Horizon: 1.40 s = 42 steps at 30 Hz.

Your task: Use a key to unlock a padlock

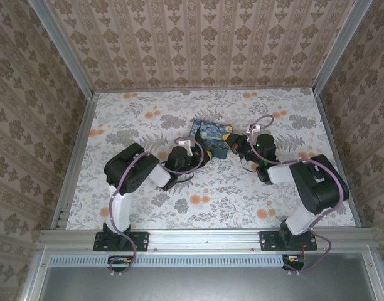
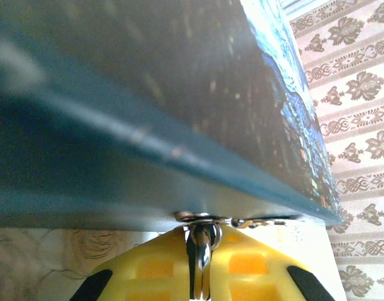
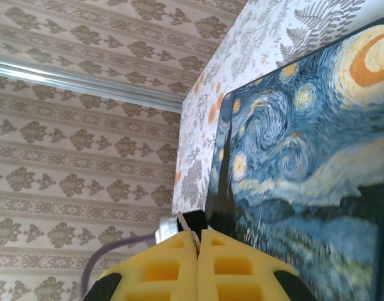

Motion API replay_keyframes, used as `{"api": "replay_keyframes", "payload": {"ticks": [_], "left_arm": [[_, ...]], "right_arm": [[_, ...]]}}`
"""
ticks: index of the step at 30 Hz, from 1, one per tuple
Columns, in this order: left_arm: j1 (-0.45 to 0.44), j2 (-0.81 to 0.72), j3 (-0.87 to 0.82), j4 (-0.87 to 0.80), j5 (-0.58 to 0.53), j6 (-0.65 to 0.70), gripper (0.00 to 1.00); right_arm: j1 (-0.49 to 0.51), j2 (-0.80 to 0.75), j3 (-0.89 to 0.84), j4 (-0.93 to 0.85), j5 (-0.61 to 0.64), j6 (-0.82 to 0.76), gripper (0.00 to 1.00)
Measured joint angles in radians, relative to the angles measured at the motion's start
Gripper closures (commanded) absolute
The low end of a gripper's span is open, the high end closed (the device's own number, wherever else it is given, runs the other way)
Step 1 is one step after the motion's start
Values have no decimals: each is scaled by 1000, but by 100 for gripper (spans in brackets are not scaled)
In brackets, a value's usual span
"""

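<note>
Item one, your box (image 1: 211,139): mid-table (image 1: 242,194), set between both grippers. Item two, your left gripper (image 2: 202,263): jaws clamped on a small shiny metal piece (image 2: 201,248) hanging at the box's lower edge; whether that piece is the padlock you cannot tell. Item three, your right gripper (image 3: 198,241): jaws pressed together at the box's corner, a thin pale sliver (image 3: 189,224) pinched at their seam.

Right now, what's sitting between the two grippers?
The night-sky box, in the top view: left gripper at its near-left edge, right gripper at its right edge.
</note>
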Motion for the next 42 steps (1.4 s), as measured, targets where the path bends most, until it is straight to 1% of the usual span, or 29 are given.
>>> {"api": "replay_keyframes", "payload": {"ticks": [3, 8, 12, 17, 22, 31, 42], "left_arm": [[26, -16, -17, 1, 19, -27, 100], [55, -31, -25, 2, 56, -81, 100], [66, -32, -25, 24, 86, -135, 100], [72, -32, -25, 55, 119, -212, 100], [72, -32, -24, 72, 143, -262, 100], [71, -32, -24, 87, 151, -304, 100], [53, -32, -24, 88, 165, -306, 100]], "right_arm": [[0, -60, -63, -10, -16, -11, 100], [5, -115, -170, -34, -28, -20, 100], [33, -130, -224, -46, -27, -20, 100], [64, -126, -243, -46, -26, -19, 100], [77, -65, -243, -10, -19, -4, 100], [89, 105, -231, 126, -7, 64, 100], [112, 143, -175, 162, 21, 86, 100]]}}
